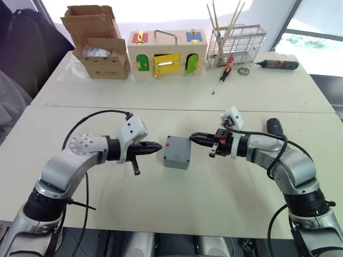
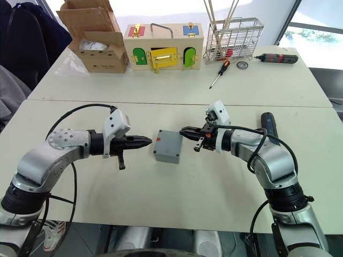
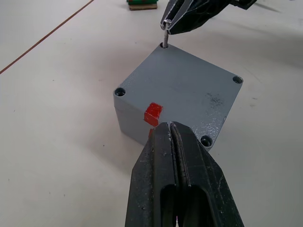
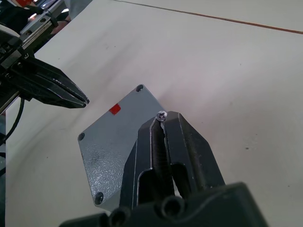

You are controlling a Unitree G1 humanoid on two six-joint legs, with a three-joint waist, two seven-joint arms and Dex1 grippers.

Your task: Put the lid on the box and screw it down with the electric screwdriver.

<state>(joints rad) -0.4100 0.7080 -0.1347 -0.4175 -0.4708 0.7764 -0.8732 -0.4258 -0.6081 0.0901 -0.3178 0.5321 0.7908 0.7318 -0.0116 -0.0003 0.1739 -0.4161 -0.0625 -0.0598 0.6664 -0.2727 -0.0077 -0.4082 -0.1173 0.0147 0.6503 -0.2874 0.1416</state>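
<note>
Pinching a small screw between closed fingers, the right claw holds its tip at the far right corner hole of the lid, which already sits on the grey box at the middle of the near desk. The screw stands upright, point down in the hole, so the coming move seems to turn on keeping that axis square to the lid as the claw lets go. The right arm reaches in low from the right, forearm nearly level.

Opposite it, the left claw is closed and empty, its tip just beside the box's left side where the red mark shows, near but not plainly touching. The left arm lies level too, pointing right.

The electric screwdriver lies on the desk behind the right forearm, nearer the right arm. On the far desk stand a cardboard box, a wooden box, a wire rack and a small red-and-black screwdriver.
</note>
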